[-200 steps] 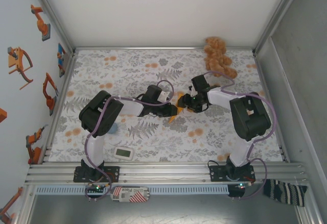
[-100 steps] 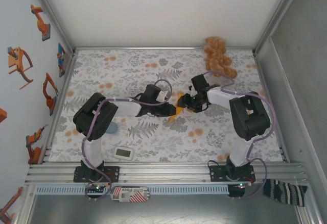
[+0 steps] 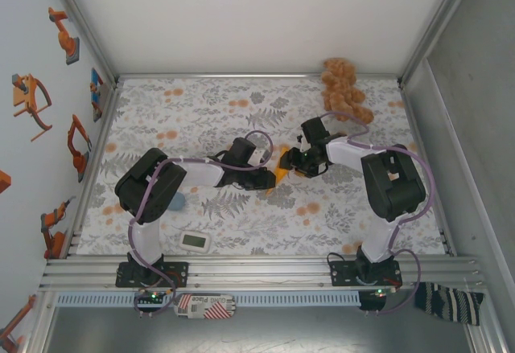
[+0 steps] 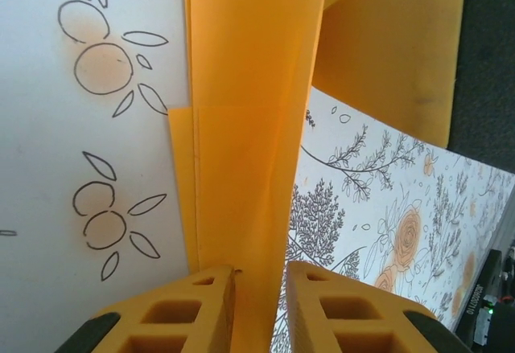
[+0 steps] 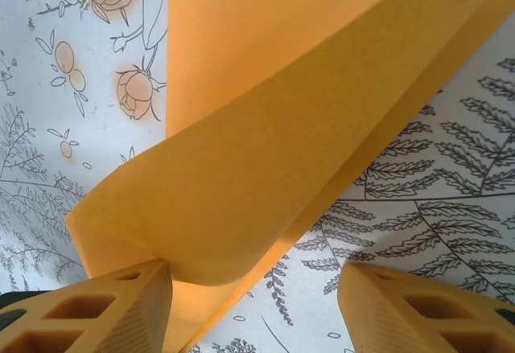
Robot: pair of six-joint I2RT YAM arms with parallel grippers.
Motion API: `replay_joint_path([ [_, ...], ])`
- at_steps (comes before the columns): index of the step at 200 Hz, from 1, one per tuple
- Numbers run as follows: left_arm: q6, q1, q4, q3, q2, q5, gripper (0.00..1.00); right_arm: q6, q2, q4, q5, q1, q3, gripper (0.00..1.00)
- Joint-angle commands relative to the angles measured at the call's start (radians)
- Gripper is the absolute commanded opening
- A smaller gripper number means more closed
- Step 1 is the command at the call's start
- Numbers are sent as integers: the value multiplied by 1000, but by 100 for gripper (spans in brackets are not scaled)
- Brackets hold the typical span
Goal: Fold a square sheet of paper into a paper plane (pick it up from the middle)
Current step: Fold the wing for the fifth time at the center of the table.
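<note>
The square sheet of paper [image 3: 281,174] is bright orange, folded and partly lifted off the flowered cloth at mid-table, between both grippers. My left gripper [image 3: 270,178] reaches it from the left. In the left wrist view a creased strip of the paper [image 4: 249,128] runs between the narrowly parted jaws of that gripper [image 4: 261,268], touching one finger [image 4: 197,309], with a sliver of cloth beside the other. My right gripper [image 3: 291,162] stands partly open. In the right wrist view a curled flap of the paper [image 5: 273,144] leans against its left finger [image 5: 121,305]; the other finger [image 5: 410,305] is clear.
A tan plush toy [image 3: 344,92] lies at the back right of the cloth [image 3: 201,112]. A small blue object [image 3: 177,201] and a white device [image 3: 195,242] sit near the left arm's base. Metal frame rails bound the table.
The left arm's elbow swung left and its gripper shifted slightly. The right arm stayed put.
</note>
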Motion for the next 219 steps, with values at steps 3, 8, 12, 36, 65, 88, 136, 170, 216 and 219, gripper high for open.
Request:
replay_joint_path([
  [3,10,-2,-33,-7,-20,-17,25,-9,123,29,135,7,-46,59],
  [8,11,-2,-36,-5,-22,-19,25,-8,123,29,135,8,-47,59],
  [12,11,-1,-41,-3,-26,-21,25,-9,123,29,135,7,-47,59],
  [36,15,-2,-60,4,-35,-31,24,-9,123,29,135,7,-46,59],
  [65,13,-1,-66,2,-25,-30,22,-8,127,31,135,7,-48,59],
  [88,5,-1,-62,0,-16,-25,22,-7,131,30,137,8,-50,59],
  [136,5,-1,-73,-3,-3,-27,21,-4,153,26,147,7,-45,58],
  [170,-1,-4,-83,-13,24,-37,20,-1,171,23,156,7,-42,57],
  [216,-1,-16,-106,-30,62,-70,20,1,193,7,178,7,-32,57],
  [219,-3,-18,-108,-31,65,-73,20,2,195,7,181,8,-30,57],
])
